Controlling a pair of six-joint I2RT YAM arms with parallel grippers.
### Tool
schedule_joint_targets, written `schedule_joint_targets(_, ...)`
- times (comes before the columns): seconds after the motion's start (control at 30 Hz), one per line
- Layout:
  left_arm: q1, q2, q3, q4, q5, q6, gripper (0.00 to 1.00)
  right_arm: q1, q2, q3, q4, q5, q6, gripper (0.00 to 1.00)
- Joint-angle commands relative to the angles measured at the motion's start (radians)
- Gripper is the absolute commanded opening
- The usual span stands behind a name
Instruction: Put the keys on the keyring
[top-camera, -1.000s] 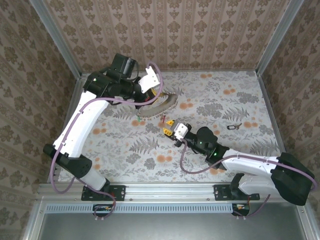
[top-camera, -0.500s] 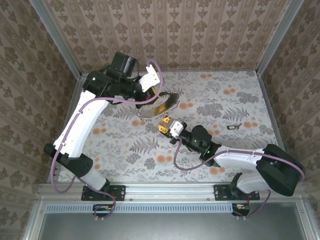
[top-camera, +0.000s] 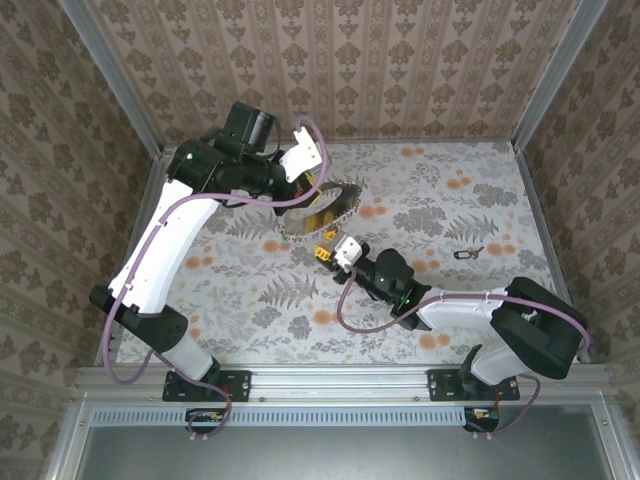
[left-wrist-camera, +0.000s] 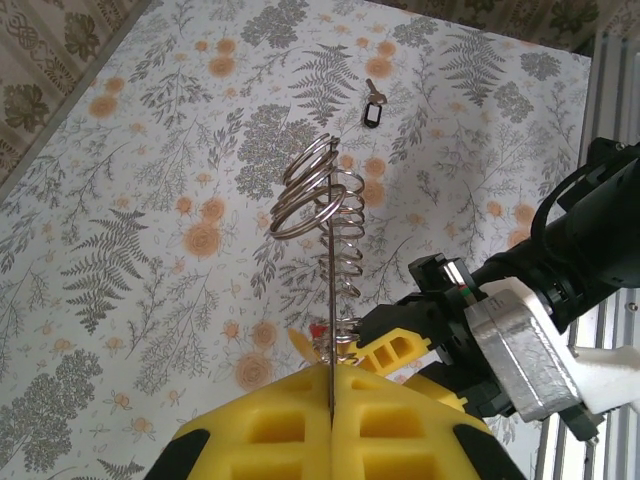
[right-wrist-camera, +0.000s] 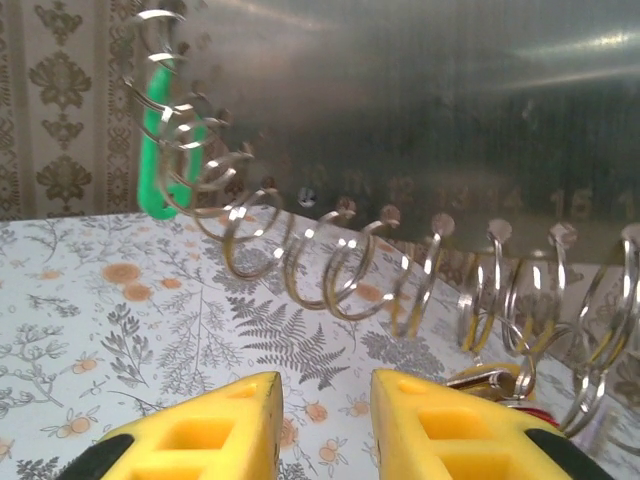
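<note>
My left gripper (left-wrist-camera: 330, 385) is shut on a thin metal plate (left-wrist-camera: 329, 300), seen edge-on between its yellow fingers. Along the plate's lower edge (right-wrist-camera: 420, 110) runs a row of wire keyring loops (right-wrist-camera: 330, 270). A green key (right-wrist-camera: 160, 150) hangs at the far left end of the row. A red key head (left-wrist-camera: 318, 328) shows close to the plate, beside my right gripper's yellow finger (left-wrist-camera: 440, 350). My right gripper (right-wrist-camera: 325, 400) is open just below the loops, its gap empty. A metal key part (right-wrist-camera: 490, 378) lies against its right finger. From above, the right gripper (top-camera: 325, 252) sits under the plate (top-camera: 335, 200).
A loose key with a dark head (top-camera: 467, 253) lies on the flowered table to the right, also in the left wrist view as a dark-headed key (left-wrist-camera: 373, 110). Patterned walls and metal rails (top-camera: 540, 90) close in the table.
My right gripper has moved up and left across the table, until it is right under the plate's ring edge. The left gripper has kept hold of the plate, raising it slightly.
</note>
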Motion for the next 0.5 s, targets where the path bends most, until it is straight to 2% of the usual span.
schedule_joint_targets(0.0, -0.006, -0.001, 0.039, -0.010, 0.026, -0.020, 0.00, 0.006, 0.022, 0.025, 0.075, 0.072, 0.027, 0.31)
schedule_joint_targets(0.27, -0.008, -0.003, 0.035, -0.014, 0.023, -0.021, 0.00, -0.008, 0.007, -0.005, 0.130, 0.084, 0.075, 0.28)
schedule_joint_targets(0.47, -0.008, 0.001, 0.034, -0.013, 0.022, -0.027, 0.00, -0.016, 0.000, -0.006, 0.129, 0.086, 0.086, 0.21)
